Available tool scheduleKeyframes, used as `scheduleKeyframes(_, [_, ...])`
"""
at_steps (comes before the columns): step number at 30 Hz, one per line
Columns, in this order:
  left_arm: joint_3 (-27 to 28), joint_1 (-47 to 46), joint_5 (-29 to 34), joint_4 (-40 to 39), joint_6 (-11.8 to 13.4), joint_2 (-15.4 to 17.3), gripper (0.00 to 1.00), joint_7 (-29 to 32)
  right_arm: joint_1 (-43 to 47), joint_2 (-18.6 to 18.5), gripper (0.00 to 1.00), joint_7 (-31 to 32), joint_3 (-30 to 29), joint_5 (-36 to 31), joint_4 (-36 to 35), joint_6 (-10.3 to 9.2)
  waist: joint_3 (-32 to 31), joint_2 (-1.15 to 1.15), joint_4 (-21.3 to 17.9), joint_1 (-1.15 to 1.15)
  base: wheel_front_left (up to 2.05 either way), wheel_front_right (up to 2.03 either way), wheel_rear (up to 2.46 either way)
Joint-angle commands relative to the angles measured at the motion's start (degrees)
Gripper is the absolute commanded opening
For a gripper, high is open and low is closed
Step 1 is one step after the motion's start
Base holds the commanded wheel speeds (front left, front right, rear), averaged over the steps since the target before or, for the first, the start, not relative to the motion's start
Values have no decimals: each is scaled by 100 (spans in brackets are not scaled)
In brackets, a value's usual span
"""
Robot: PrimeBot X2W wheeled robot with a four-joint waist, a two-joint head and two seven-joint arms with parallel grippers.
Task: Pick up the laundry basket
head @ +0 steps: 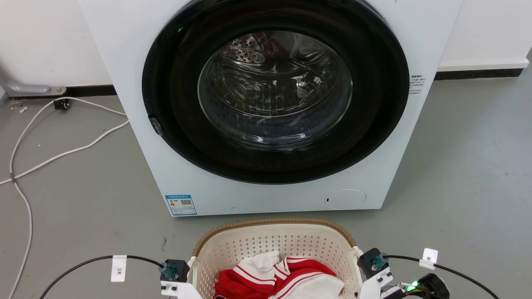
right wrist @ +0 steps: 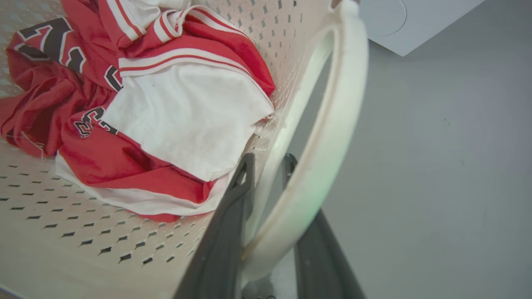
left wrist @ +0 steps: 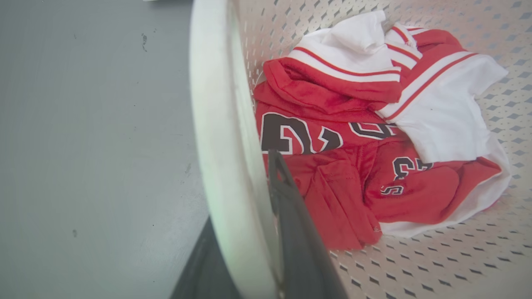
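Note:
The cream laundry basket (head: pixel 274 245) with its brown rim stands on the grey floor just in front of the washing machine, holding red and white clothes (head: pixel 270 280). My left gripper (head: pixel 176 286) is at its left side and my right gripper (head: pixel 370 282) at its right side. In the left wrist view my left gripper (left wrist: pixel 245 187) is shut on the white handle (left wrist: pixel 212 104), one finger inside the basket and one outside. In the right wrist view my right gripper (right wrist: pixel 268 160) clasps the other white handle (right wrist: pixel 345 91) the same way, beside the clothes (right wrist: pixel 187 116).
The white washing machine (head: pixel 270 104) stands close behind the basket with its round glass door closed. White cables (head: pixel 62 153) trail over the floor at the left. Bare grey floor (head: pixel 465 166) lies to the right of the machine.

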Motion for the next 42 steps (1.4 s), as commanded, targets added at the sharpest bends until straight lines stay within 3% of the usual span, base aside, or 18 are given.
scheduleKeyframes(1, [-19,-114,-20,39,-8,167,0,-64,-54,-168,0,-2,46,-12,62,-2,1,0,-2,0,0,0,0])
scheduleKeyframes(42, [-383,-185,-369,91,-8,189,0,-124,-81,-167,0,-6,166,106,63,-2,79,0,-4,0,0,0,0])
